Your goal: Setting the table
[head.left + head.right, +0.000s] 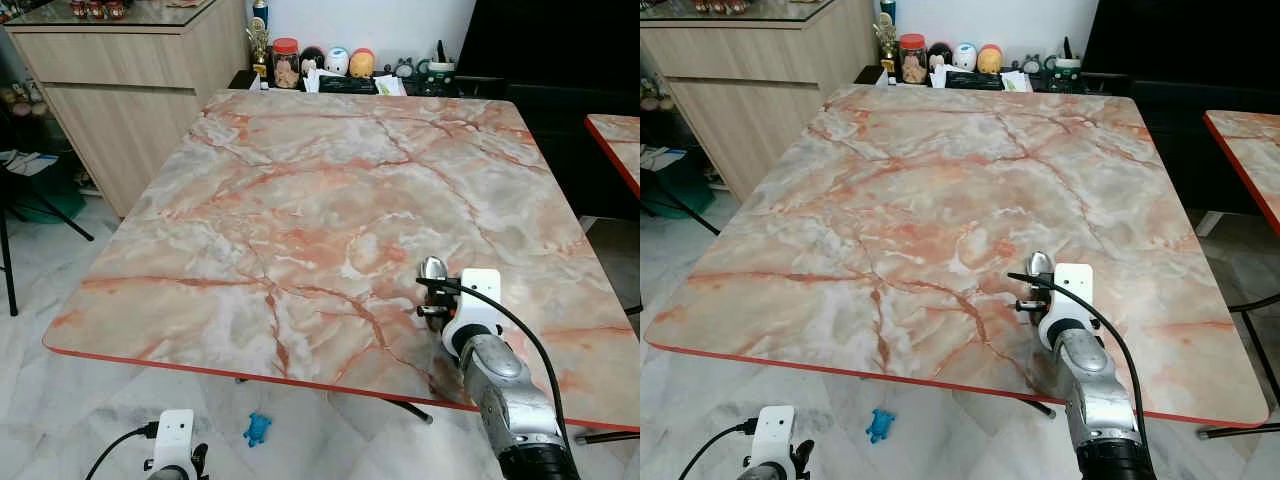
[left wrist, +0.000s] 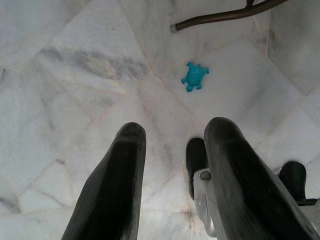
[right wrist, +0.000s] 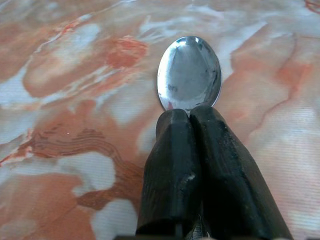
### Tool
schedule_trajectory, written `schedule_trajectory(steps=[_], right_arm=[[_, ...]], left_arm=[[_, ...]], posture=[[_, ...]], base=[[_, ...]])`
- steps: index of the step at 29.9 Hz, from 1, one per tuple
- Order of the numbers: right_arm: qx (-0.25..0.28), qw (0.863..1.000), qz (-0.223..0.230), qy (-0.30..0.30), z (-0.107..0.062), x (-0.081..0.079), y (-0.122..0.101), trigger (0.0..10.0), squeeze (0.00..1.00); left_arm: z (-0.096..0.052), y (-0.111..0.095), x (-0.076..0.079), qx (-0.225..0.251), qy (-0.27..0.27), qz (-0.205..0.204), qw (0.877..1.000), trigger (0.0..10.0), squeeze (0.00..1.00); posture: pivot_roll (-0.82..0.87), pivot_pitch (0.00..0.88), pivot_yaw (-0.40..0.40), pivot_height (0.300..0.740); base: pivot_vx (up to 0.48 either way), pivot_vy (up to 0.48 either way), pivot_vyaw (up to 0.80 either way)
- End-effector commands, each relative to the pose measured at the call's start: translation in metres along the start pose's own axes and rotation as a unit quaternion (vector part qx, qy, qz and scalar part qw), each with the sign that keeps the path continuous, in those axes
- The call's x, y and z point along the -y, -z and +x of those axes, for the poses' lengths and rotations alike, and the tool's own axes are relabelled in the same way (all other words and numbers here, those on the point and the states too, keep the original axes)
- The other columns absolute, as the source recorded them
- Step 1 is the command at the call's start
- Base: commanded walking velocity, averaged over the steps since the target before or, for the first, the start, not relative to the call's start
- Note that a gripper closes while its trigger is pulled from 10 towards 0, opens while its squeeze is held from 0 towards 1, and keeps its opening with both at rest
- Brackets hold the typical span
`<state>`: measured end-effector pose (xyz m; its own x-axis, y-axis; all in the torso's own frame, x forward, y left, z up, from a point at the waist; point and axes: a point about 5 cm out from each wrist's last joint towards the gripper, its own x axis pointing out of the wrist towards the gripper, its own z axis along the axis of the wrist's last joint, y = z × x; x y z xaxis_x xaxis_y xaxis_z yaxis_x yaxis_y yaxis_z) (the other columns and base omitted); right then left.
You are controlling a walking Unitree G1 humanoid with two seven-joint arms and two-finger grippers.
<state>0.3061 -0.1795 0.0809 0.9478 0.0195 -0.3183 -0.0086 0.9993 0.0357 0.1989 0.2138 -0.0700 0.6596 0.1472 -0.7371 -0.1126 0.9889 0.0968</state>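
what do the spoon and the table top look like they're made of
Spoon: polished metal, likely steel; its bowl mirrors the room, held in the right pincer.
Table top: marble-look slab, pink and grey veins, soft sheen; the thin red edge hints at laminate, not stone, though that is uncertain.

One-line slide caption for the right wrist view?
Right gripper shut on a metal spoon, its bowl held out over the pink-veined marble table.
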Motion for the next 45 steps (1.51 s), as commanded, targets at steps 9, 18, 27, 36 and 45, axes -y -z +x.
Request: schedule_trajectory(steps=[9,18,27,36,45], right_arm=[[-0.001,1.0,0.0,-0.008,0.001,-0.004,0.001,0.0,0.0],[-0.031,0.999,-0.014,0.019,-0.001,0.004,0.011,10.0,0.17],[-0.034,0.999,-0.017,0.032,-0.001,0.007,0.011,10.0,0.0],[0.007,0.999,-0.006,0.049,-0.004,0.006,-0.005,10.0,0.0],[0.017,0.999,0.007,0.036,-0.006,-0.009,-0.013,10.0,0.0]], left_arm=[[-0.001,0.006,-0.002,-0.016,-0.002,-0.007,1.0,10.0,0.0],[-0.001,0.006,-0.003,-0.016,-0.003,-0.005,1.0,10.0,0.0],[-0.001,0.006,-0.003,-0.017,-0.002,-0.005,1.0,10.0,0.0],[-0.001,0.006,-0.003,-0.017,-0.002,-0.008,1.0,10.0,0.0],[-0.001,0.006,-0.002,-0.017,0.0,-0.011,1.0,10.0,0.0]], posture=[[0.0,0.057,-0.002,0.74],[0.01,0.06,-0.001,0.74],[0.01,0.062,-0.001,0.74],[0.01,0.063,-0.002,0.74],[0.0,0.063,-0.006,0.74]], base=[[0.0,0.0,0.0],[0.0,0.0,0.0],[0.0,0.0,0.0],[0.0,0.0,0.0],[0.0,0.0,0.0]])
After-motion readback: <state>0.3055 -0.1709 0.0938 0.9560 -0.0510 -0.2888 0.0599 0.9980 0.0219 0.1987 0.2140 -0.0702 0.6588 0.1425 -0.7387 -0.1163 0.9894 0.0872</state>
